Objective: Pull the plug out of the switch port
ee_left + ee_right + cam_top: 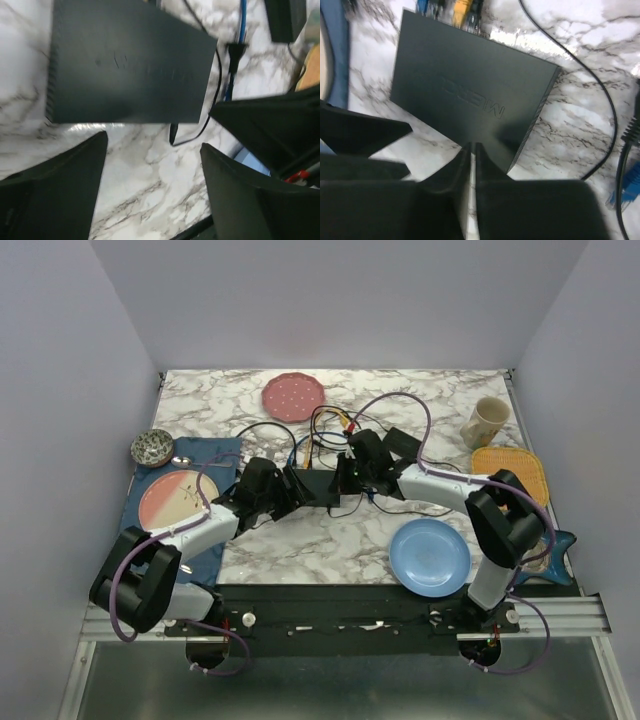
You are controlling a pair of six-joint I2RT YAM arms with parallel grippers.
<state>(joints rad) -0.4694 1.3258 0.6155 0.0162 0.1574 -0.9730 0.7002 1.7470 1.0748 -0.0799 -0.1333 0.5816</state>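
Spread wide and holding nothing, the left end effector (pixel 154 142) hovers just short of the flat matte-black rectangular switch (pixel 125 65), apparently placed to steady it. The right end effector (pixel 471 150), pinched to a sliver with nothing visible between its tips, hangs at the box's near edge. A small black plug (pixel 173 134) on a thin lead sits against that edge; whether it is seated cannot be told. The switch lies flat mid-worktop on white-and-grey marble (pixel 300 550), near a light blue round plate (pixel 430 557) and cream mug (pixel 486 422), within pale lilac walls (pixel 350 300).
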